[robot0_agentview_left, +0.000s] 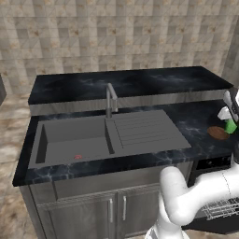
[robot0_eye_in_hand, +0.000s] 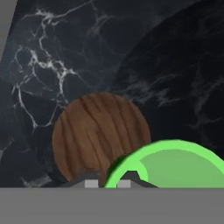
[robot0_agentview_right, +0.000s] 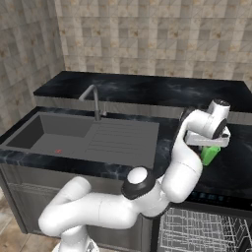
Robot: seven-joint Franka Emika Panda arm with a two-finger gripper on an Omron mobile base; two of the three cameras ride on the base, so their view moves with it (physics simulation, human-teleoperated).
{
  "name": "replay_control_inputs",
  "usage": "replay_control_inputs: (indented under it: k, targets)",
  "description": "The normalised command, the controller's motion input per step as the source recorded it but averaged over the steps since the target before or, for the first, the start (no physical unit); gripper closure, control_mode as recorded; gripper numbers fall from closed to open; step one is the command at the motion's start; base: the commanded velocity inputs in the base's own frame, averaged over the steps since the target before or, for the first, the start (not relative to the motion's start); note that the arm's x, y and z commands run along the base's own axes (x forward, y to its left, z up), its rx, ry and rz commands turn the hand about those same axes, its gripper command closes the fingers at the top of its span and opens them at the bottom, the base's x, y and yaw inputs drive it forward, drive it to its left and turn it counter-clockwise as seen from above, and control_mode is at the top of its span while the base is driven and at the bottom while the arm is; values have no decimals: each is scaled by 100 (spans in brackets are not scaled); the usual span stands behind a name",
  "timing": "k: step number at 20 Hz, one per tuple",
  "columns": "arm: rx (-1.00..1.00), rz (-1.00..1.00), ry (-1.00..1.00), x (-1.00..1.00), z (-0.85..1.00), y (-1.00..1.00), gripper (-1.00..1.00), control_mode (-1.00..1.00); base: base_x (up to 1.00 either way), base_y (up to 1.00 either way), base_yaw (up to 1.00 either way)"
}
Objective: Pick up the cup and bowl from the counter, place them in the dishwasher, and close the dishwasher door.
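Gripper clamped on cup rim — bowl just beyond, flat on surface.

One green cup and one brown bowl sit on the black counter, at its right end. One grey sink has one faucet behind it (with a single small red spot in the basin). Two cabinet doors hang below, left of one dishwasher with one white wire rack.
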Motion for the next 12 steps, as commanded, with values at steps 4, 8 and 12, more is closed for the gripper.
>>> replay_control_inputs:
  k: [4, 8, 12]
  targets:
    - [-19, 10, -5, -69, 51, 15, 100, -100, 0, 0, 0]
    - [-13, 11, -3, -60, 46, 4, 100, -100, 0, 0, 0]
    - [-6, 6, -1, -51, 23, 0, 100, -100, 0, 0, 0]
